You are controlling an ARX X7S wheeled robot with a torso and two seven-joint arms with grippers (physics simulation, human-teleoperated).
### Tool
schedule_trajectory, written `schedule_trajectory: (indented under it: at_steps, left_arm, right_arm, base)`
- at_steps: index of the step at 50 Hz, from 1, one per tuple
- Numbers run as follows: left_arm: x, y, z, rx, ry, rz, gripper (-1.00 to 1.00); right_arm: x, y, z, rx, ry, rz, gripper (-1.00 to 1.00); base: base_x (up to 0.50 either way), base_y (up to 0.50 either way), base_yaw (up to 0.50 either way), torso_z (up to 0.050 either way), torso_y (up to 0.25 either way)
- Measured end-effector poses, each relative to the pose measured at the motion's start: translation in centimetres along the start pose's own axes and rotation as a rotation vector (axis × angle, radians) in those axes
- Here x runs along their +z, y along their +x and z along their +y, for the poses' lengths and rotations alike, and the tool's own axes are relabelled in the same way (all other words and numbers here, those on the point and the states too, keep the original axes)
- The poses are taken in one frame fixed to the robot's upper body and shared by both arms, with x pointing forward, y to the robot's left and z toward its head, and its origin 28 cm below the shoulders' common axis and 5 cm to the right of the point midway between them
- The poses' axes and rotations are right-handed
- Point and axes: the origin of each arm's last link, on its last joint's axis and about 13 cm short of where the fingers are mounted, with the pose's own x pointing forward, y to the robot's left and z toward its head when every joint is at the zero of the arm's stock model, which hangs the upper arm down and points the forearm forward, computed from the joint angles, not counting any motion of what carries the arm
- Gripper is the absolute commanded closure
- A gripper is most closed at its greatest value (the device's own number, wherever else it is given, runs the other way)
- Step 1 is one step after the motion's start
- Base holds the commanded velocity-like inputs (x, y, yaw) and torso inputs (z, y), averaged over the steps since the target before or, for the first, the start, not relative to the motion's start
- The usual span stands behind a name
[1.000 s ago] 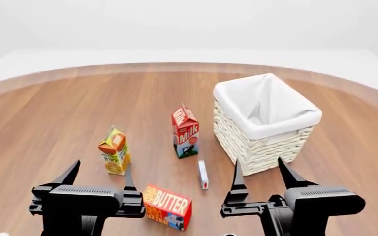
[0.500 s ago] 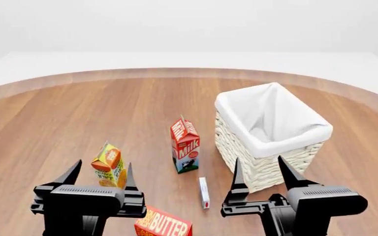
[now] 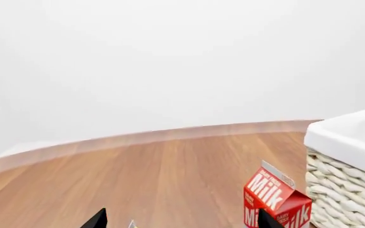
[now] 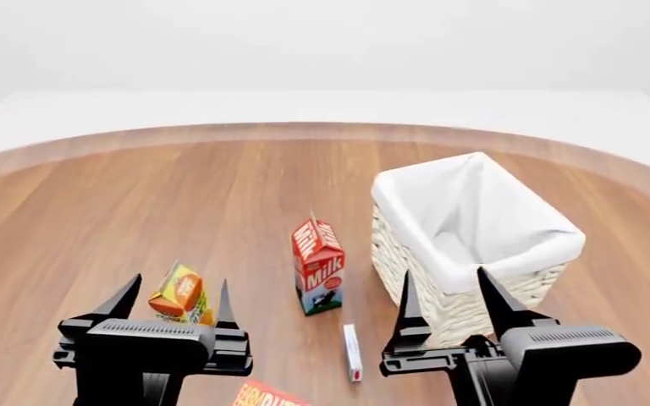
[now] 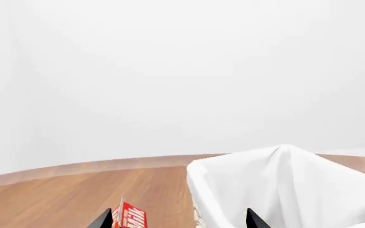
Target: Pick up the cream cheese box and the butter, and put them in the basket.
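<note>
In the head view the white wicker basket (image 4: 494,292) with a white liner stands at the right. The small thin cream cheese box (image 4: 351,353) lies on the wooden floor in front of the red milk carton (image 4: 318,266). Only the top edge of the orange-red butter box (image 4: 267,396) shows at the bottom, between my grippers. My left gripper (image 4: 179,300) and my right gripper (image 4: 448,294) are both open and empty, held above the floor. The basket also shows in the left wrist view (image 3: 350,175) and the right wrist view (image 5: 284,190).
An orange juice carton (image 4: 180,296) stands at the left, partly behind my left gripper. The milk carton shows in the left wrist view (image 3: 276,202) and the right wrist view (image 5: 129,217). The round wooden floor ends at a curved rim (image 4: 302,131) far ahead.
The head view has shifted: all objects slid down and toward me, and the butter box has nearly left the bottom edge. Both grippers stay open in place.
</note>
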Motion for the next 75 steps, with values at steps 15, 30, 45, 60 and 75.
schedule_trajectory:
  at_steps: [15, 30, 45, 60, 75]
  left_arm:
    - [0.1, 0.0, 0.0, 0.000, 0.000, -0.002, -1.00]
    - [0.0, 0.1, 0.0, -0.002, 0.000, -0.002, -1.00]
    - [0.3, -0.1, 0.3, 0.013, 0.006, -0.009, -1.00]
    - [0.8, -0.5, 1.0, 0.041, 0.014, -0.018, -1.00]
    - [1.5, -1.0, 1.5, 0.058, 0.016, -0.031, -1.00]
  right_arm:
    - [0.1, 0.0, 0.1, 0.006, 0.003, -0.014, -1.00]
    - [0.2, 0.0, 0.0, 0.010, 0.002, -0.017, -1.00]
    - [0.8, 0.7, 0.2, -0.002, -0.027, 0.010, -1.00]
    - [2.0, 1.8, 1.2, 0.016, -0.047, 0.047, -1.00]
    - [2.7, 2.9, 2.7, 0.019, -0.076, 0.119, -1.00]
  base:
    - [0.10, 0.00, 0.00, 0.000, 0.001]
    - [0.15, 0.00, 0.00, 0.000, 0.000]
    - [0.00, 0.00, 0.00, 0.000, 0.000]
    - [0.00, 0.00, 0.00, 0.000, 0.000]
    - [0.00, 0.00, 0.00, 0.000, 0.000]
